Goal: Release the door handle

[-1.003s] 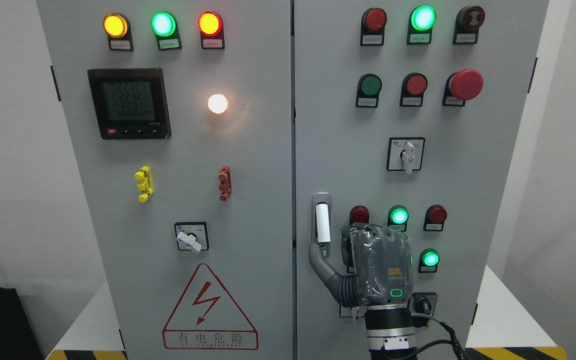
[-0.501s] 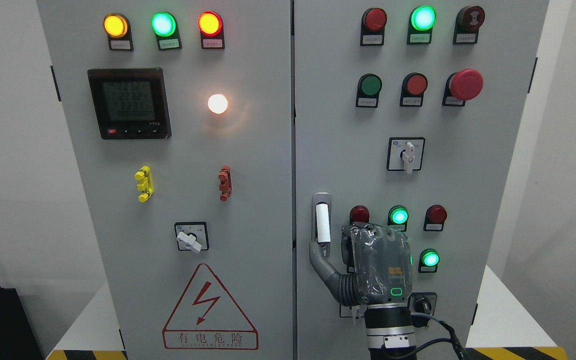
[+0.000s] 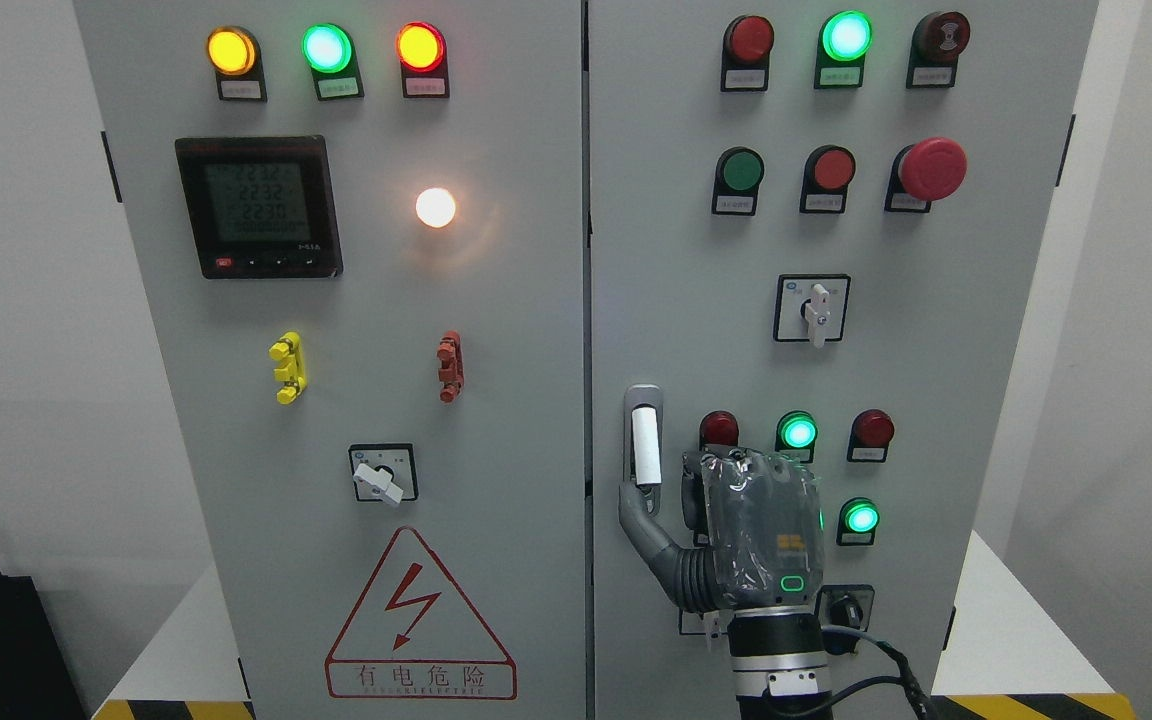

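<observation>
1. The tall grey steel electrical cabinet (image 3: 496, 330) filled the view, both doors shut and flush at the centre seam; any withdrawal had best run straight back toward the near side, so the right door was not tugged.
2. The right hand (image 3: 726, 530), grey, jointed and wrapped in clear film, was raised against the lower right door, its arm entering from the bottom edge right of the middle. Its fingers were curled at the panel near a small green lit lamp (image 3: 861, 518), holding nothing; only the thumb reached left.
3. The slim silver door handle with a white grip (image 3: 643, 440) sat upright just right of the seam. The thumb tip lay at its lower end, touching or nearly so.
4. Judged from this, the release looked nearly done: the thumb should lift clear first, without brushing the round red lamp (image 3: 718, 428).
</observation>
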Controlling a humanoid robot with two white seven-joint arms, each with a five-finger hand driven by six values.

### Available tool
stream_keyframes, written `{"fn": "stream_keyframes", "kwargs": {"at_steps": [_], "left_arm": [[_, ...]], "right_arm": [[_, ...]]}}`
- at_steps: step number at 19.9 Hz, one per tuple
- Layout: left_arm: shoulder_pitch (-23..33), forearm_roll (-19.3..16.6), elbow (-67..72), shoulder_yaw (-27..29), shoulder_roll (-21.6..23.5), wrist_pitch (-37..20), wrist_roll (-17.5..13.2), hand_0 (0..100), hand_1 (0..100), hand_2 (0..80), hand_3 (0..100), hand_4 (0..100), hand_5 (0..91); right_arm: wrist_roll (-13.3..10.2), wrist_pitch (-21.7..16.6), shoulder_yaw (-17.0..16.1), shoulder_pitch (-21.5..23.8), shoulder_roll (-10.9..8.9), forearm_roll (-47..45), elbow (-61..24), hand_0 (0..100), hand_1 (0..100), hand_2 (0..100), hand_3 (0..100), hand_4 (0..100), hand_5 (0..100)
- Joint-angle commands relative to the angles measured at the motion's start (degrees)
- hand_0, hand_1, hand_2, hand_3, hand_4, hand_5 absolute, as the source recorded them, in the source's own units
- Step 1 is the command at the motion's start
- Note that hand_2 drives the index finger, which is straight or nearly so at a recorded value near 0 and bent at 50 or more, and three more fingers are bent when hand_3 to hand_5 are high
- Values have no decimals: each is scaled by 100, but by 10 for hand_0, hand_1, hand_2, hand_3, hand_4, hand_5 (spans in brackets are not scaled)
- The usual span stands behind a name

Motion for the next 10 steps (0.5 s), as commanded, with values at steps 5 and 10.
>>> {"fn": "stream_keyframes", "kwargs": {"at_steps": [5, 10], "left_arm": [[0, 0, 114, -79, -1, -3, -4, 120, 389, 0, 0, 0, 0], [0, 0, 114, -79, -1, -3, -4, 120, 389, 0, 0, 0, 0]], "right_arm": [[-22, 13, -14, -5, 0, -8, 5, 425, 446, 1000, 1000, 1000, 1000], [-23, 13, -23, 4, 0, -17, 5, 444, 460, 1000, 1000, 1000, 1000]]}}
